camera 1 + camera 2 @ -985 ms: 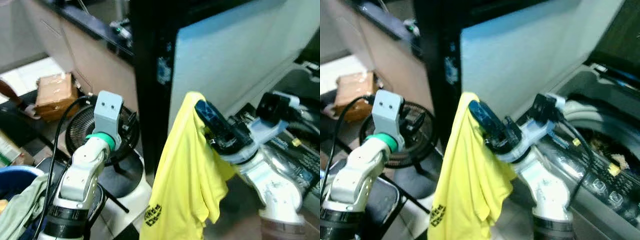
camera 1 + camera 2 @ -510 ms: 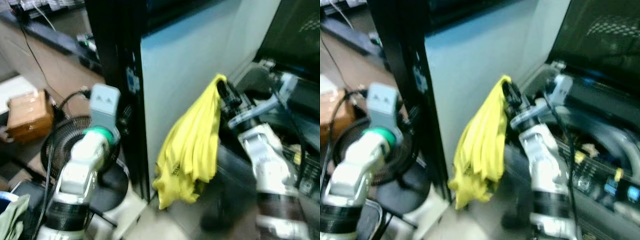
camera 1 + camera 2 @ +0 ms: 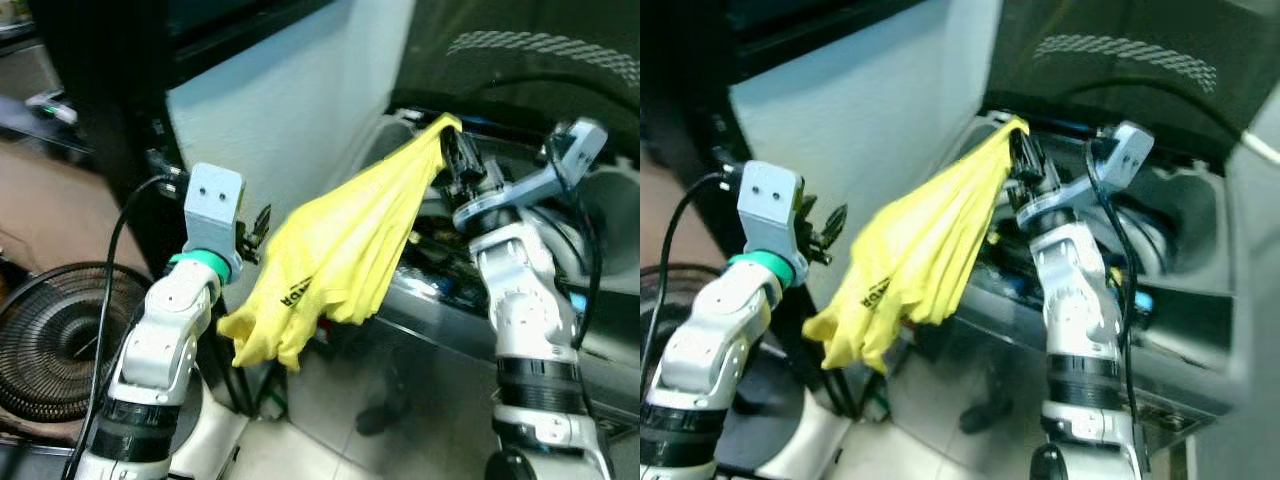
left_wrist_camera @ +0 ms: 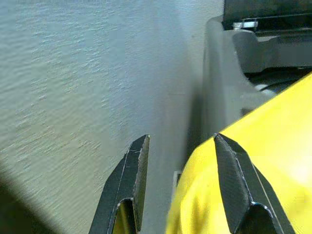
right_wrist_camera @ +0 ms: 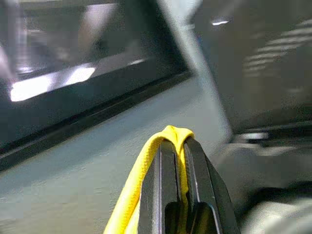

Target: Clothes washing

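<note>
Yellow shirt (image 3: 340, 260) is pinched at its top fold by the right tool (image 5: 176, 146), trailing toward 8 o'clock beside the washing machine (image 3: 1180, 230), whose drum is hard to make out. Left tool (image 4: 183, 161) spread, empty.

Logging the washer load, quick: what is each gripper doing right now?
Left gripper: open, holding nothing; the yellow cloth T-shirt hangs just beside it.
Right gripper: closed on a fold of the T-shirt.
</note>
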Available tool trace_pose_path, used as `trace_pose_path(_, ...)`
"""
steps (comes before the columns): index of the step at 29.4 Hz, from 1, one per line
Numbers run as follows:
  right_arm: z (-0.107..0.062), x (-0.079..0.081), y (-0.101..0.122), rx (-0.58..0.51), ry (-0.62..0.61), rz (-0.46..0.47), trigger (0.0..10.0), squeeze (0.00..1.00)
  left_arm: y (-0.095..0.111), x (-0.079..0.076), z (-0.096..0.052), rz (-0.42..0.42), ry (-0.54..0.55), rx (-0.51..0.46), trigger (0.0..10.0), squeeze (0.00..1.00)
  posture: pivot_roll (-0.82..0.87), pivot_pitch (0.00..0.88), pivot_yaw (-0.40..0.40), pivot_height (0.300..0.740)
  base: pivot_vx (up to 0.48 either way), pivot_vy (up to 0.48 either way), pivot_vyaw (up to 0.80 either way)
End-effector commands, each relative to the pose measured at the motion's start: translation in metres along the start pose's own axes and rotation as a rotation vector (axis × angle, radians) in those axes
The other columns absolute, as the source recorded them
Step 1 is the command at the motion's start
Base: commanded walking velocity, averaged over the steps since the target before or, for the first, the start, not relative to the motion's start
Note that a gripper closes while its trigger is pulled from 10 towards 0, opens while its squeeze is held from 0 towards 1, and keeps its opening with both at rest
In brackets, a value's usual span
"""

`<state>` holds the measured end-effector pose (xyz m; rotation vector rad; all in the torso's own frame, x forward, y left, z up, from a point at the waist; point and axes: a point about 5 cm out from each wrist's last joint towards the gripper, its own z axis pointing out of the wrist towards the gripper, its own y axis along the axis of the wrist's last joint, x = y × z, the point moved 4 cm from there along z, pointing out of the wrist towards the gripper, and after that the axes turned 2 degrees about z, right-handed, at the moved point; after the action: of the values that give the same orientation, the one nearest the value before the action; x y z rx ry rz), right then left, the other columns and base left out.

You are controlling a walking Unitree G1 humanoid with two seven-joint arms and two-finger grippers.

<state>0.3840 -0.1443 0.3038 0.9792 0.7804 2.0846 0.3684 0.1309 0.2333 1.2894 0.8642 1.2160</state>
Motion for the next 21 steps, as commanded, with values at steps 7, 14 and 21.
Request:
trace_pose_path(7, 0.002, 0.004, -0.001, 0.001, -0.017, -0.085, 10.0, 0.0, -0.003, -0.001, -0.001, -0.013, 0.011, 0.006, 10.0, 0.0, 0.14, 0.029, 0.058, 0.74, 0.0, 0.0, -0.8)
trace_pose_path(14, 0.005, 0.004, -0.004, 0.003, -0.029, -0.097, 10.0, 0.0, -0.002, 0.002, -0.002, -0.015, 0.024, 0.005, 10.0, 0.0, 0.14, 0.024, 0.046, 0.74, 0.0, 0.0, -0.8)
trace_pose_path(21, 0.01, 0.006, -0.006, -0.004, -0.031, -0.089, 10.0, 0.0, 0.0, 0.009, -0.004, -0.011, 0.045, -0.003, 10.0, 0.0, 0.15, 0.011, 0.037, 0.74, 0.0, 0.0, -0.8)
